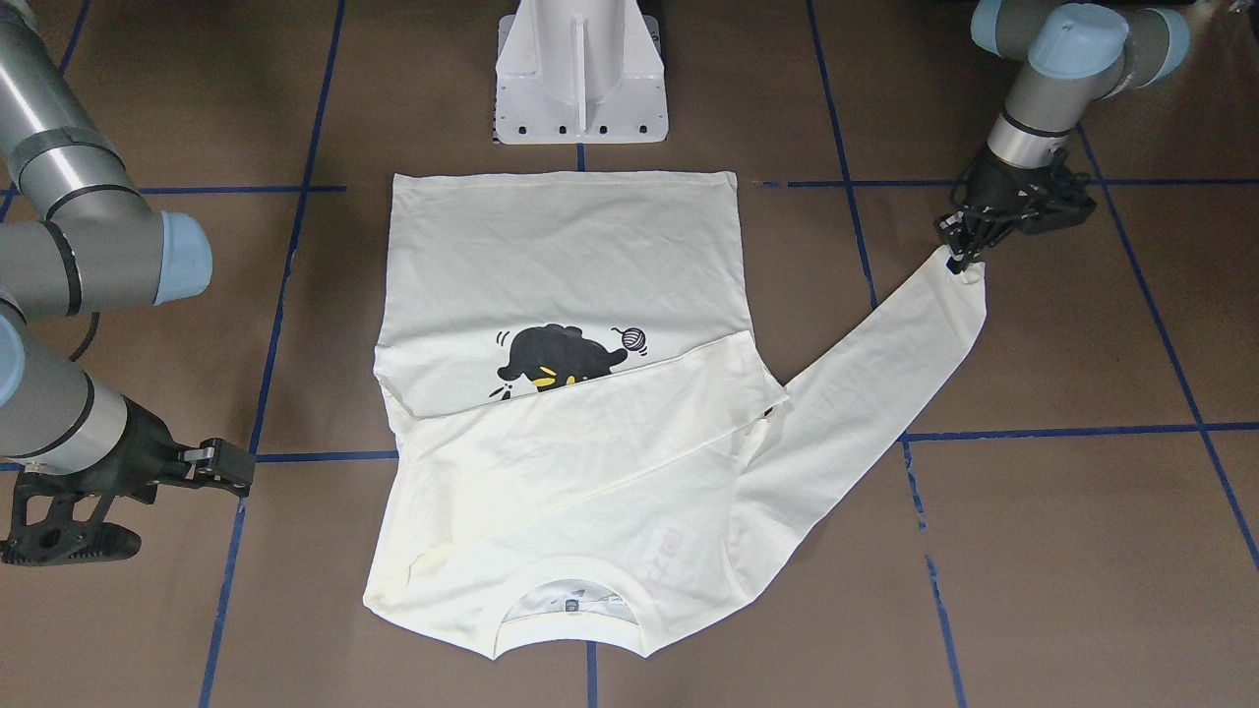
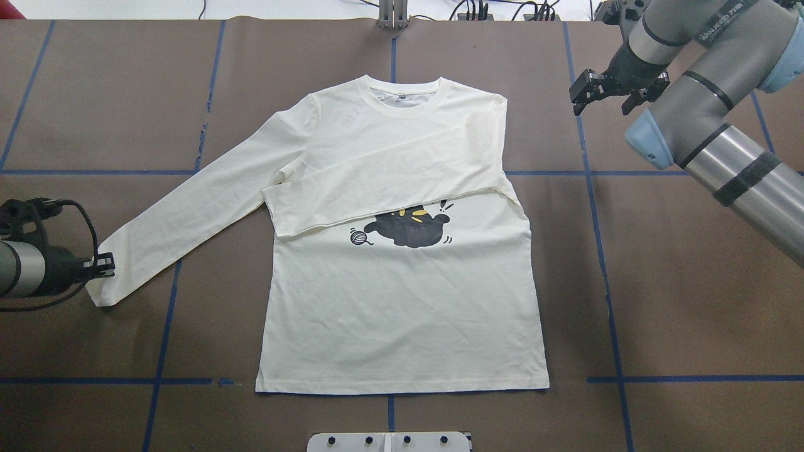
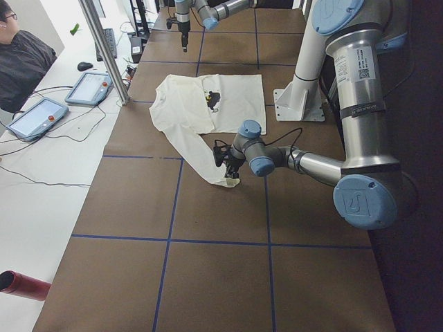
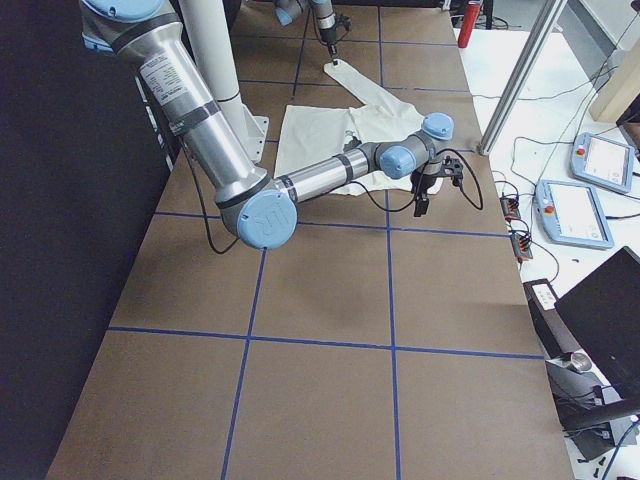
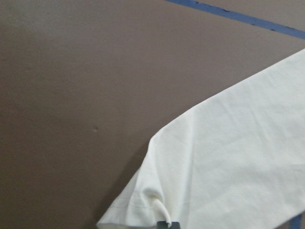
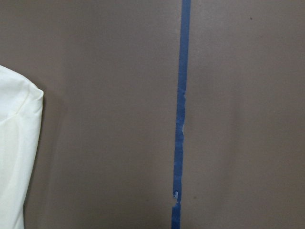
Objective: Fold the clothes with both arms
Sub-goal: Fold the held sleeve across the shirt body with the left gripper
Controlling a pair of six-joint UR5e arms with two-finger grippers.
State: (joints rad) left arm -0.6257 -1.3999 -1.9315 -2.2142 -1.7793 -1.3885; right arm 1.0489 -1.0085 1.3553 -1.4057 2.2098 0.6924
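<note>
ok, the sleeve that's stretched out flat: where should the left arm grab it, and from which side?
Grip the cuff, pinching its edge from the robot's left, the outer side. The outstretched sleeve lies flat and straight, so the free end is probably the easiest edge for the fingers, and the left gripper is right at it.

Arms spread wide.
Left gripper (image 2: 105, 267) pinches the shirt (image 2: 402, 301) cuff at left; right gripper (image 2: 603, 97) hangs far right, jaws apart.
</note>
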